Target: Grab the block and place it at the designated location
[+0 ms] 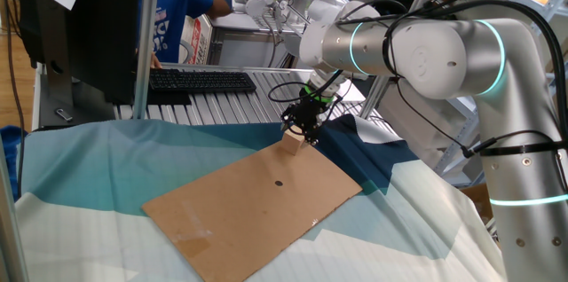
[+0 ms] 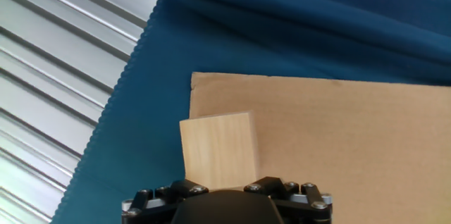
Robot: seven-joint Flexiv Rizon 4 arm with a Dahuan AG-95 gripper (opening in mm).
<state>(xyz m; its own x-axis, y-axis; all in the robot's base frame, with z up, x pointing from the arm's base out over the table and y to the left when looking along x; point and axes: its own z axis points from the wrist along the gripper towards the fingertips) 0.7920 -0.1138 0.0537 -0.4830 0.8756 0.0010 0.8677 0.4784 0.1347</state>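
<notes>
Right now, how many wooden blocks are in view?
1. The wooden block is at the far corner of the cardboard sheet, just below the gripper. Others could hide behind the arm.

The silver arm (image 1: 519,96) rises at the right, bends at its elbow and reaches out to the left. Its wrist (image 1: 330,47) turns downward and carries the black end effector (image 1: 300,131), which points steeply down and hangs low. The fingers are hidden in both views, so the jaws' spacing cannot be told.
</notes>
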